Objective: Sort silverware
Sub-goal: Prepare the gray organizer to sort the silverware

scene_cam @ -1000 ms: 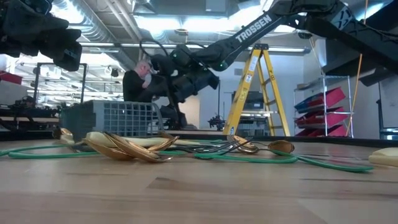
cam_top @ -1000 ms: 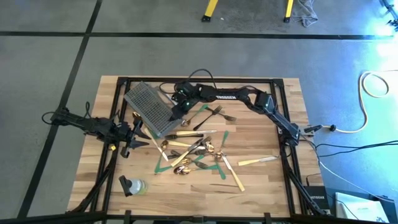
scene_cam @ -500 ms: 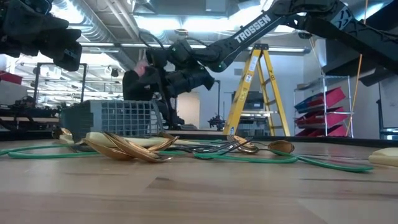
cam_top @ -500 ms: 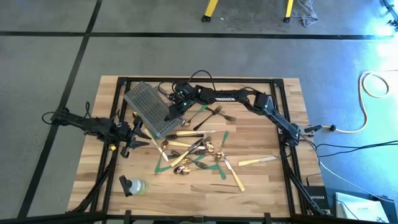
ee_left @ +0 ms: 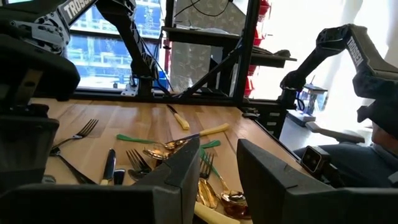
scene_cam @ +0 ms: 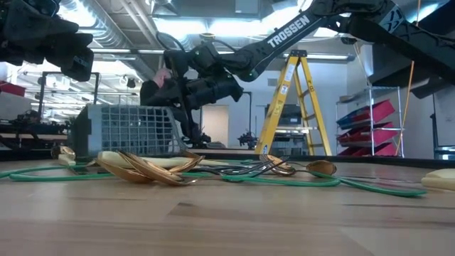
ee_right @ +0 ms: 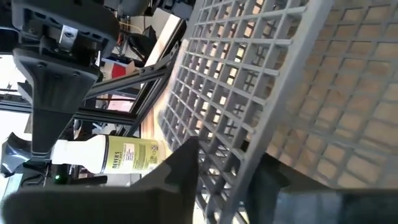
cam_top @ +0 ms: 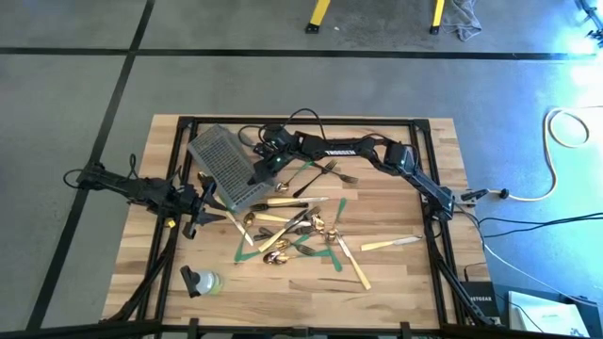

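The silverware lies in a loose heap at the table's middle: gold spoons, dark forks and cream-handled knives. More forks lie toward the far side, and one knife lies apart at the right. A grey wire mesh basket stands at the far left of the heap. My right gripper reaches across from the right and is shut on it. My left gripper waits level at the table's left edge, open with nothing between its fingers. My right gripper pinches a mesh wall of the basket between its two fingers, at the basket's right-hand end. The fingers come from the table's right, slanting a little downward. The basket is tilted, with its lower edge still down by the table.
Green-handled utensils lie in and around the heap. A spray bottle lies near the front left corner. Beyond the table in the low view are a yellow ladder and a person.
My right gripper has shut on the basket's mesh wall, after its fingers stood wide apart. It has shifted slightly toward the table's left. The basket has tipped: in the low view its top edge stands higher than before.
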Tool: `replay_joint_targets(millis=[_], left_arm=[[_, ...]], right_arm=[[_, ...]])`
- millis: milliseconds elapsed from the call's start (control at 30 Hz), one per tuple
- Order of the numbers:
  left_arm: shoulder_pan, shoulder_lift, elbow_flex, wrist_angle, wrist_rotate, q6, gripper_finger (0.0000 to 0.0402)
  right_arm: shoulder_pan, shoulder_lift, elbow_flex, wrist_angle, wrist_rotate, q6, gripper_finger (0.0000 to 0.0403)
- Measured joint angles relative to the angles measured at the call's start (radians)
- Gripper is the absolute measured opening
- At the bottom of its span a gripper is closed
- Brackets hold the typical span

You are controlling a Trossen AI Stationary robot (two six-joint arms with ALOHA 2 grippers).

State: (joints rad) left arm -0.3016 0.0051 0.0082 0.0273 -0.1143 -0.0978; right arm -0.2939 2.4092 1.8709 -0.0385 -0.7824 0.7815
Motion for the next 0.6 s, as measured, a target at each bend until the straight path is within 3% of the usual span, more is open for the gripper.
replay_joint_targets(millis=[200, 600], left_arm=[[0.0, 0.0, 0.0, 0.0, 0.0, 0.0, 0.0092], [0.0, 0.0, 0.0, 0.0, 0.0, 0.0, 0.0092]], right_arm=[[0.0, -0.003, 0.001, 0.026, -0.025, 0.009, 0.0008], [-0.015, -0.01, 0.002, 0.035, -0.027, 0.007, 0.0001]])
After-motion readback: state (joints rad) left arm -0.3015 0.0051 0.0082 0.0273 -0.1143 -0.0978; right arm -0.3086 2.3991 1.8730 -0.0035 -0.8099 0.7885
